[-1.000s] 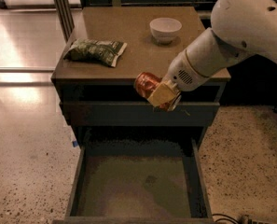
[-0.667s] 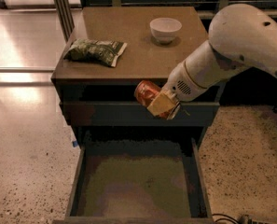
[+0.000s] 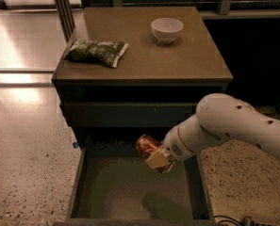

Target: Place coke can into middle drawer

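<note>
The coke can (image 3: 145, 146) is a small red can held tilted in my gripper (image 3: 156, 158). The gripper is shut on it, with a pale finger (image 3: 157, 160) across its lower side. The can hangs just above the far part of the open middle drawer (image 3: 130, 187), over its olive-brown floor. The drawer is pulled out from the cabinet, with dark blue-grey walls. My white arm (image 3: 229, 126) comes in from the right, low beside the cabinet front.
On the cabinet top (image 3: 144, 46) lie a green snack bag (image 3: 96, 52) at the left and a white bowl (image 3: 167, 29) at the back. The shut top drawer front (image 3: 125, 114) is above the can. Speckled floor lies on both sides.
The arm has dropped from the height of the cabinet's top edge down and carried the can with it, from in front of the upper drawer to just above the open drawer.
</note>
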Robot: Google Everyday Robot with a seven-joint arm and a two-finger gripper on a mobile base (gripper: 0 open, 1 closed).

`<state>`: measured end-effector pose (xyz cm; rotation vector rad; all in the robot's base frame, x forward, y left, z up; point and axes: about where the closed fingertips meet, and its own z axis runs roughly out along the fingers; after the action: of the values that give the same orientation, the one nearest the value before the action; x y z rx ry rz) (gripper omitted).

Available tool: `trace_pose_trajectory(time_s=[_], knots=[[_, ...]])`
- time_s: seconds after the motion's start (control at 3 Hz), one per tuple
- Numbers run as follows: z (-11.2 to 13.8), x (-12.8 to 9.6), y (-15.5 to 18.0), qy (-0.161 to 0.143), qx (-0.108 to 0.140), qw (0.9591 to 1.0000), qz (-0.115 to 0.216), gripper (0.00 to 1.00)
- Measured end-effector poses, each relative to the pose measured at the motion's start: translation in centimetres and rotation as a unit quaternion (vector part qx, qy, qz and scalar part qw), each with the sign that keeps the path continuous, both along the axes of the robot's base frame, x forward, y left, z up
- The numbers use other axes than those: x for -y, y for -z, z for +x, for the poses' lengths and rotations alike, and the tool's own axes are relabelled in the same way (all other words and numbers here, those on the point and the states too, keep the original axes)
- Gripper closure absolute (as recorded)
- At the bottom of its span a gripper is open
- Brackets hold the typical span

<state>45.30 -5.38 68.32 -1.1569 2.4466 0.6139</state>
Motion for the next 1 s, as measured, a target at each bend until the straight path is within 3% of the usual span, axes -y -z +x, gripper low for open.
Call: trace_pose_trajectory(time_s=[0.33,0.67,1.0], knots=[[-3.7,0.1,7.6,0.029,-0.039,0.9988,0.000,1.00],[-3.7,0.1,7.6,0.029,-0.039,0.9988,0.000,1.00],[-3.0,-0.8,11.6,0.031,-0.030,0.9989,-0.020,1.00]])
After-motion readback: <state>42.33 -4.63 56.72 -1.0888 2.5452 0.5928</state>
